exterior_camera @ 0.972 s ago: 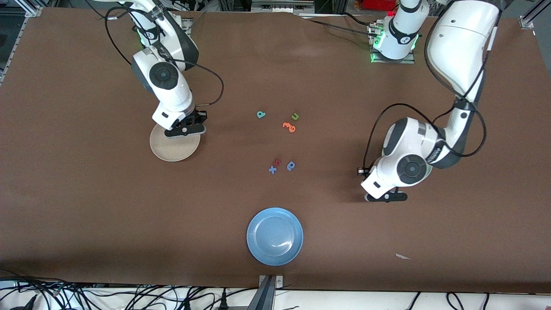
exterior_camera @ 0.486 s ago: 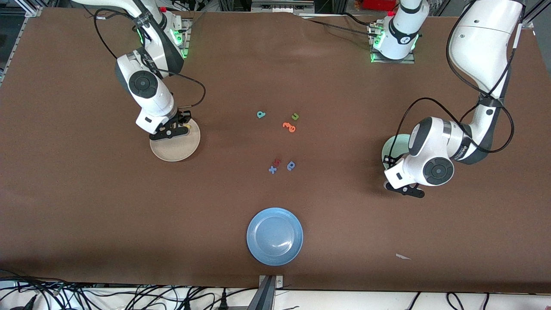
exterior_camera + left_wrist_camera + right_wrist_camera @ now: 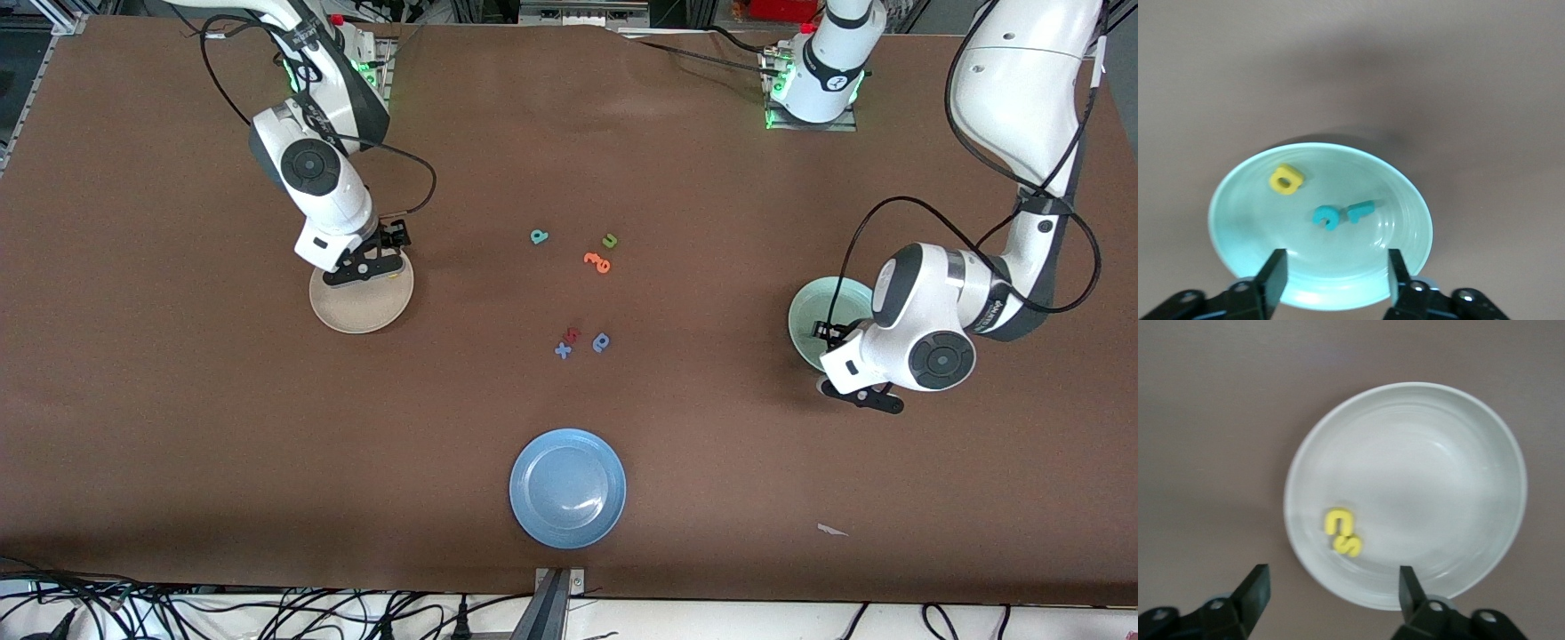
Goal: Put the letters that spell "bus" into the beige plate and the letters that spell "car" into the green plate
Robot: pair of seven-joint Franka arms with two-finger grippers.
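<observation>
My right gripper [image 3: 360,267] [image 3: 1333,593] hangs open over the edge of the beige plate [image 3: 356,311] [image 3: 1485,453]. In that plate a yellow "u" [image 3: 1339,521] and a yellow "s" [image 3: 1347,544] lie touching. The teal "b" [image 3: 539,236] lies on the table near the middle. Over the rim of the green plate [image 3: 813,311] [image 3: 1405,193], my left gripper [image 3: 858,396] [image 3: 1336,280] is open with nothing in it. A yellow "a" [image 3: 1286,179], a teal "c" [image 3: 1327,218] and a teal "r" [image 3: 1361,210] rest in the green plate.
Loose letters lie mid-table: a green "u" [image 3: 609,240], an orange letter [image 3: 597,262], a red letter [image 3: 573,334], a blue "x" [image 3: 563,350] and a darker blue round letter [image 3: 601,342]. A bright blue plate [image 3: 567,487] sits nearest the front camera.
Both grippers have gone from shut to open. The left arm swung toward its own end of the table, uncovering the green plate. The right gripper shifted slightly over the beige plate.
</observation>
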